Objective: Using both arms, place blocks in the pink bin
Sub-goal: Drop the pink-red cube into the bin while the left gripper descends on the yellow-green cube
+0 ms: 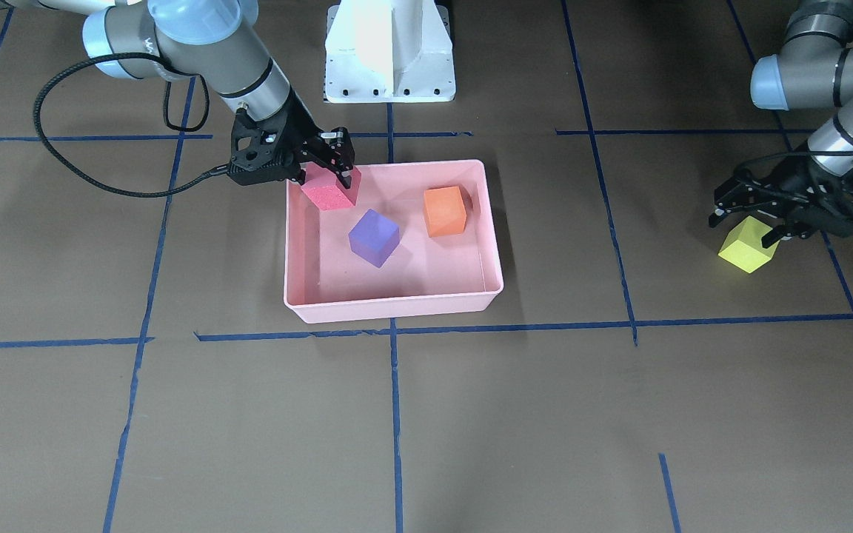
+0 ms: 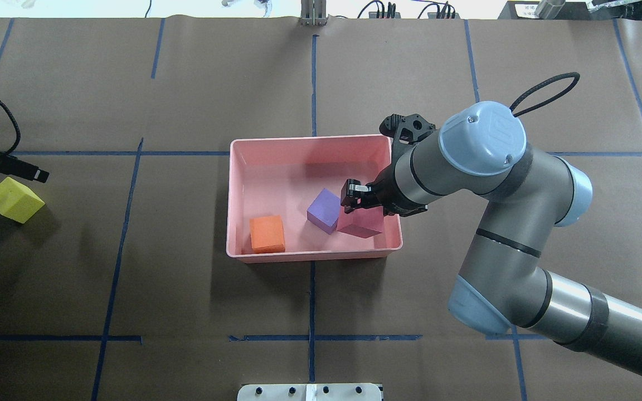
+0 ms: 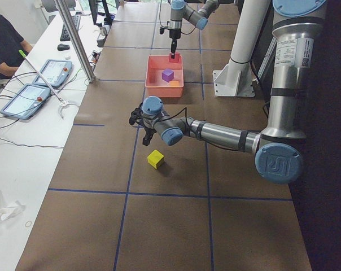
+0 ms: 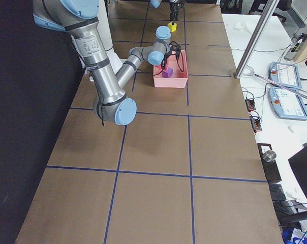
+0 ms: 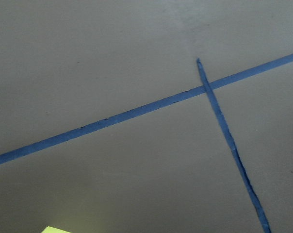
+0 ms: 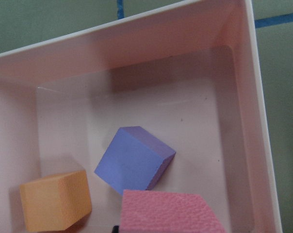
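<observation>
Exterior front-facing: the right gripper (image 1: 326, 180) has its fingers clenched on the red block (image 1: 330, 194), which sits tilted over the corner of the pink bin (image 1: 389, 309) nearest the robot. The purple block (image 1: 373, 237) and the orange block (image 1: 445, 211) lie inside the bin, apart from each other. The left gripper (image 1: 745, 228) has its fingers spread above the yellow-green block (image 1: 747, 248), which is out on the bench (image 1: 471, 414), well apart from the bin.

Overhead exterior: the red block is inside the bin wall, just beside the purple one. Whether it rests on the bin floor or hangs just above it cannot be settled from this angle.

Exterior left: the left gripper appears to stand above the yellow-green block, not down around it.

Exterior right: too distant to add anything.

Left wrist-mounted: only a sliver of yellow-green shows at the lower edge.

Right wrist-mounted: the red block fills the lower edge, with the purple and orange blocks beyond it on the bin floor.

Assessment: the third block is at the point of release and the fourth is not yet grasped. The right arm next needs to release and lift clear without nudging the purple block. The left arm needs to descend squarely, close on the cube, and carry it over the bin rim.
</observation>
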Robot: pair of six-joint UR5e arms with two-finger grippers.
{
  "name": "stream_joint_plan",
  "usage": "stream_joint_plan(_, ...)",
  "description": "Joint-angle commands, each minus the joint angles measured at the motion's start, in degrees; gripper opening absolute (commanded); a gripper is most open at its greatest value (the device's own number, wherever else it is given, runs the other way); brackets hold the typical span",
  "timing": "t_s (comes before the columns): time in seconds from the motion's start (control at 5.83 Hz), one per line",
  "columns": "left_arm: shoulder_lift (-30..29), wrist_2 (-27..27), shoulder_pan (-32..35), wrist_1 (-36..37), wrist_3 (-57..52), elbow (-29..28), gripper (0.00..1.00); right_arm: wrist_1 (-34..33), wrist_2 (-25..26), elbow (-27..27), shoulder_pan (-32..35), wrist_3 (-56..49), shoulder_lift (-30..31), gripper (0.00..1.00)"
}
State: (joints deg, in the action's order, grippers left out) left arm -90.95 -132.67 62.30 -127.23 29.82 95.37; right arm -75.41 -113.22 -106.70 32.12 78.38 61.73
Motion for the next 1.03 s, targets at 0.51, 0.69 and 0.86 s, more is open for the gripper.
stream_joint_plan(0.51, 4.55, 8.77, -2.59, -0.48, -12.32, -1.24, 0.99, 0.09, 0.28, -2.8, 1.18, -0.59, 0.32, 1.0)
stream_joint_plan(0.69, 4.46, 9.26, -3.49, -0.48, -14.77, -1.33, 0.99, 0.09, 0.37, -2.9, 1.45, -0.59, 0.32, 1.0)
stream_joint_plan(0.86, 3.42, 9.62, -3.58, -0.39, -16.62, -3.77, 0.99, 0.09, 0.02, -4.12, 1.97, -0.68, 0.93, 1.0)
